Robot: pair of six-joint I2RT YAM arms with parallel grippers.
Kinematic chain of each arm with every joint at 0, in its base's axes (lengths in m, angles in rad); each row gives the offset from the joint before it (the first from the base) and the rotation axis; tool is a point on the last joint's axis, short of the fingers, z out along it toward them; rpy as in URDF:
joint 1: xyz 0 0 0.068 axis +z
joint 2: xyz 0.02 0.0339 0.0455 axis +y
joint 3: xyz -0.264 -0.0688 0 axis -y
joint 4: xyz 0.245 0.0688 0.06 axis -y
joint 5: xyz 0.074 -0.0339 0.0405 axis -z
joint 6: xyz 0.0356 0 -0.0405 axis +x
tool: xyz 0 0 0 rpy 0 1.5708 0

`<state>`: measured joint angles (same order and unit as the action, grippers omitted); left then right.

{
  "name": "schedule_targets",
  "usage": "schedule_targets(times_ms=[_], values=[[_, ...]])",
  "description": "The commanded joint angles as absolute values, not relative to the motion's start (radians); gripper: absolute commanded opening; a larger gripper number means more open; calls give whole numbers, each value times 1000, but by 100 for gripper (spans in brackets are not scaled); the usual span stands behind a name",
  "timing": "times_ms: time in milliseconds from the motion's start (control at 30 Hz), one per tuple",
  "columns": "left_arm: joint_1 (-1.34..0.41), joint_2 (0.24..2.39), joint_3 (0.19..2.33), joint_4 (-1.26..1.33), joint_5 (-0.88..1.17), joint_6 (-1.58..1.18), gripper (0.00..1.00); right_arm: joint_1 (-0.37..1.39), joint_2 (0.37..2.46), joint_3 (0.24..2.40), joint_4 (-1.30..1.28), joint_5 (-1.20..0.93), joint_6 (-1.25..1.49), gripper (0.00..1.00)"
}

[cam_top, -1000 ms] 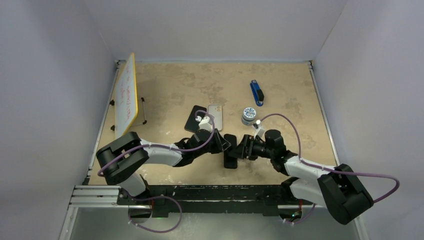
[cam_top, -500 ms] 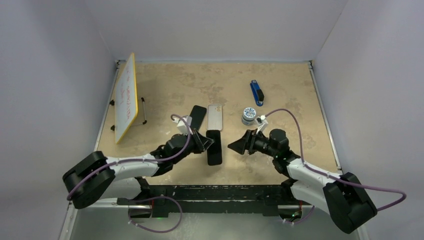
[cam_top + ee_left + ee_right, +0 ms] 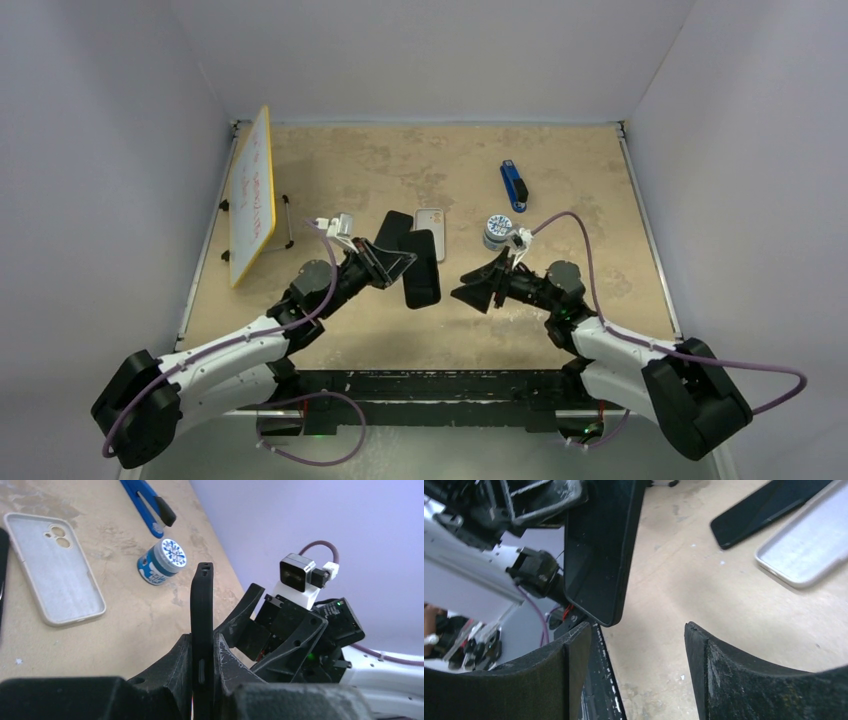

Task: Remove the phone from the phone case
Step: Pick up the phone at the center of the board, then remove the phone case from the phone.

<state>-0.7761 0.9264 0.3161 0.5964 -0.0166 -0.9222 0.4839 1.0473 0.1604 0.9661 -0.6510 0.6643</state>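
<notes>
clamped edge-on in the left gripper at 6 o'clock of the white case, the black cased phone could be levered loose if pried off-centre by the empty, wide-spread right gripper.

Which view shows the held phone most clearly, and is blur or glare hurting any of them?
Left wrist: held phone edge-on and crisp, though the left tool's fingers are dark and soft. Right wrist: its screen is close, faint sheen, no harsh glare; the right tool's fingers blur the foreground. Top external: even light, phone small, dark against dark tool.
</notes>
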Motion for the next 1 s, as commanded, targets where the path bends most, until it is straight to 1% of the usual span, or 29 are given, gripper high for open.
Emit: schedule_targets(times_ms=[0,200,367,600,800,967], values=[[-758,885,427,627,87,-866,0,517,1083,215,1146,-806,606,69],[-724,908,490,617,206,-858,0,556,1127,264,1223,-886,538,64],[-702,926,522,622,283,-862,0,555,1153,319,1161,-936,456,60],[-674,930,541,623,346,-878,0,557,1192,344,1245,-1026,454,55],[-642,953,559,640,411,-904,0,565,1245,369,1315,-1078,461,47],[-615,958,561,649,443,-924,0,569,1307,389,1423,-1104,493,41]])
